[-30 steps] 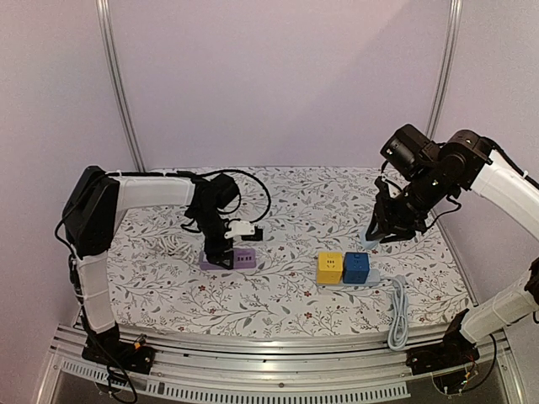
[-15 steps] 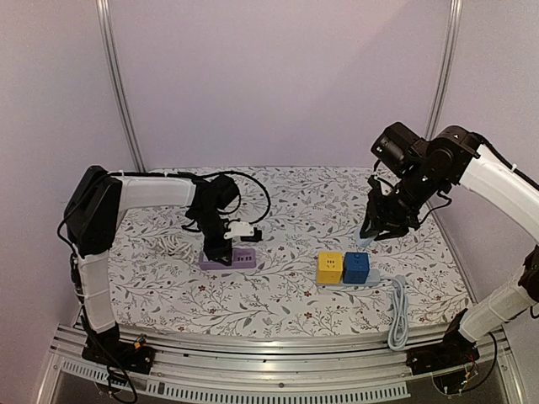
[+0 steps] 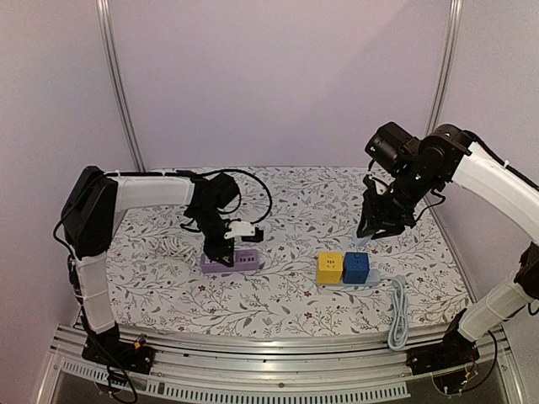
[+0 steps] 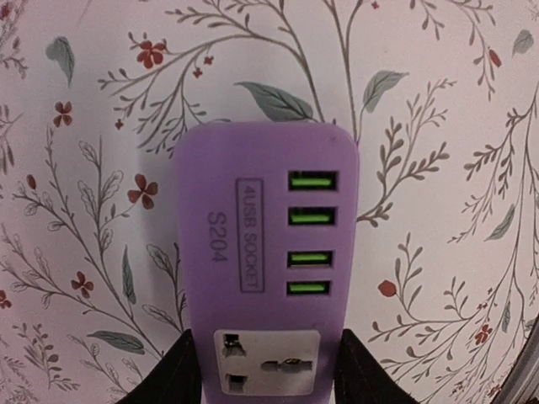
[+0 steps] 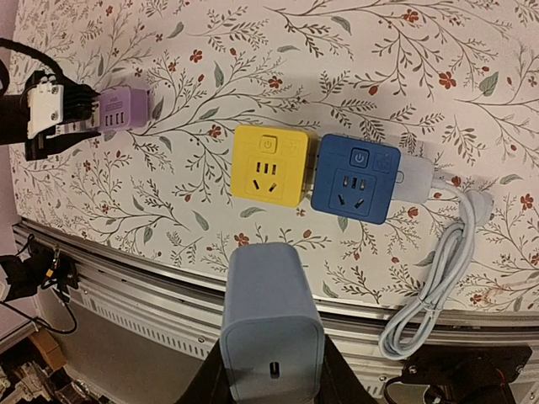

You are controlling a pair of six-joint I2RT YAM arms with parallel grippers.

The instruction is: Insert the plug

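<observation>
Wrist views alone show the grips: left gripper (image 4: 265, 380) pinching the purple power strip (image 4: 265, 210) left of the worktop (image 3: 282, 299) centre, right gripper (image 5: 271, 374) pinching the blue-grey plug (image 5: 269, 311) aloft.

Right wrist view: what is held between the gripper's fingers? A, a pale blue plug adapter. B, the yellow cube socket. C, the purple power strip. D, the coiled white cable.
A: the right gripper is shut on the pale blue plug adapter, while the purple power strip sits in the left gripper.
</observation>
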